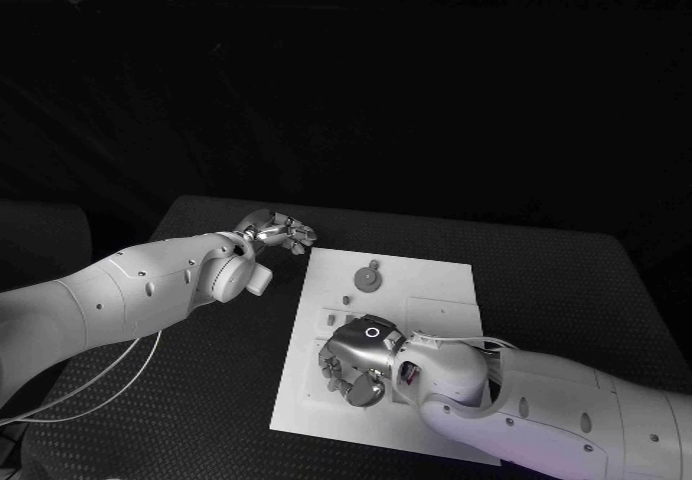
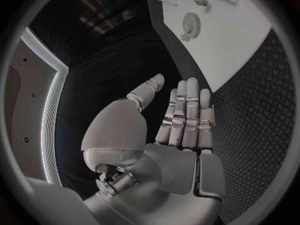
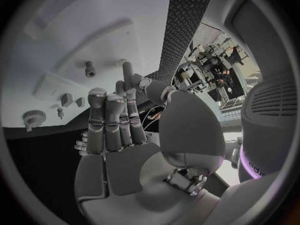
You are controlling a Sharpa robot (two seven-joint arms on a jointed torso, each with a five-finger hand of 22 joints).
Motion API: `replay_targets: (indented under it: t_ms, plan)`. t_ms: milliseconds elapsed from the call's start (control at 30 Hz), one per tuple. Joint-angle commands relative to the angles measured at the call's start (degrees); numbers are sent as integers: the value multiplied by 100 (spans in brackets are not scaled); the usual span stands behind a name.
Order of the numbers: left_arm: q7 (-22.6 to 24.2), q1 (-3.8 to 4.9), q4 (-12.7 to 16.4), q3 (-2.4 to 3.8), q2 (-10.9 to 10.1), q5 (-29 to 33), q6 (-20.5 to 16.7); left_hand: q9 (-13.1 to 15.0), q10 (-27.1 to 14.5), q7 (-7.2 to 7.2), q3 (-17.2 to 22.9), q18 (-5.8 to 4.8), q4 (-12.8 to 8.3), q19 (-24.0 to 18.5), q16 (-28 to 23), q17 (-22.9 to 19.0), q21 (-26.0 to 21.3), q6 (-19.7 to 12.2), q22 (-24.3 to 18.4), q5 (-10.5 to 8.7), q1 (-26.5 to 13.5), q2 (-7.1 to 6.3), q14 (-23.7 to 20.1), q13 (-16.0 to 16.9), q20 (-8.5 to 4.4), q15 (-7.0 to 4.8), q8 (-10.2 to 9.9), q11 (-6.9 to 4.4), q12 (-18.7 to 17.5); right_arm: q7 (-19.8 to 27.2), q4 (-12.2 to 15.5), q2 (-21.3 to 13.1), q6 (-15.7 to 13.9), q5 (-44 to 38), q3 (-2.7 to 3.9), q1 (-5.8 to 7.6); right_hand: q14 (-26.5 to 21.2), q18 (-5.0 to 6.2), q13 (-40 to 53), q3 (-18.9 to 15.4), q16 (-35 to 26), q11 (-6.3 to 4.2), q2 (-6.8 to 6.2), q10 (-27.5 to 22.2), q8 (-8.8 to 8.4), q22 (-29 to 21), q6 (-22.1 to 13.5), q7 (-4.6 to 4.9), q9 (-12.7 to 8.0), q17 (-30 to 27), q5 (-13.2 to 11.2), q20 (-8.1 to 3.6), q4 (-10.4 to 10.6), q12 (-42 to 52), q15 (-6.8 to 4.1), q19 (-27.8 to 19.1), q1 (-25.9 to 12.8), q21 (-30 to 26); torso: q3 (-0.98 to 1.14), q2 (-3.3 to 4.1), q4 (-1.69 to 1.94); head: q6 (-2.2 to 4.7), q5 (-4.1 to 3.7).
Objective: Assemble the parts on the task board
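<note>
Head view first, sweeping from nine o'clock across: the left hand (image 1: 278,232) hovers over the dark bench (image 1: 173,400) just off the upper left corner of the task board (image 1: 433,275), and from its own wrist camera the fingers (image 2: 187,112) stand straight and side by side, thumb apart, with nothing in them. Just beside it, toward the board's twelve o'clock end, a gear-shaped part (image 1: 372,277) lies on the white surface; I can't tell whether it is seated on a peg or simply resting there. The left wrist view shows the same toothed disc (image 2: 190,22) with a small peg (image 2: 200,2) beyond it. Further on, the right hand (image 1: 356,362) hangs over the board's six o'clock half, covering whatever lies beneath. Its wrist view shows a small peg held between thumb and fingers, with a few small blocks (image 3: 65,99) and a short post (image 3: 90,68) on the board past them. My reading is that assembly is at an early stage: only the right hand holds a piece, and several parts look loose. No tray or bin holds parts; the board alone carries the rest.
</note>
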Motion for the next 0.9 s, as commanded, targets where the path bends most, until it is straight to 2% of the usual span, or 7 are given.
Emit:
replay_targets:
  t_ms: [33,533,900]
  plan:
    - [38,2,14,3,2,-9,30,-9,-36,-13,-19,-16,19,32,-37,10,-34,-46,7,-6,-42,-4,44,-9,-11,1,21,-13,-18,42,-22,8,11,-104,0,-5,-14,357,83,22,-40,-129,5,356,35,56,29,-3,6,-10,12,-20,6,41,-41,14,40,22,2,-1,2,-11,-1]
    - [30,2,12,3,-6,-9,47,-11,-38,-13,-19,-17,22,32,-42,18,-38,-49,10,-7,-43,-5,45,-9,-11,1,23,-12,-18,-19,-68,-12,-57,-215,-1,-5,-8,357,82,30,-44,-130,-3,360,35,55,33,-5,12,-11,12,-21,3,41,-42,18,43,22,4,3,-2,-12,-4]
    - [29,2,13,3,-4,-9,46,-12,-40,-12,-19,-17,23,31,-45,23,-41,-50,12,-7,-42,-5,44,-9,-11,1,24,-12,-18,32,-117,7,61,-183,-6,-5,-4,357,82,36,-46,-131,-7,364,35,54,36,-6,16,-12,12,-21,3,41,-43,21,43,22,0,0,-2,-16,-8]
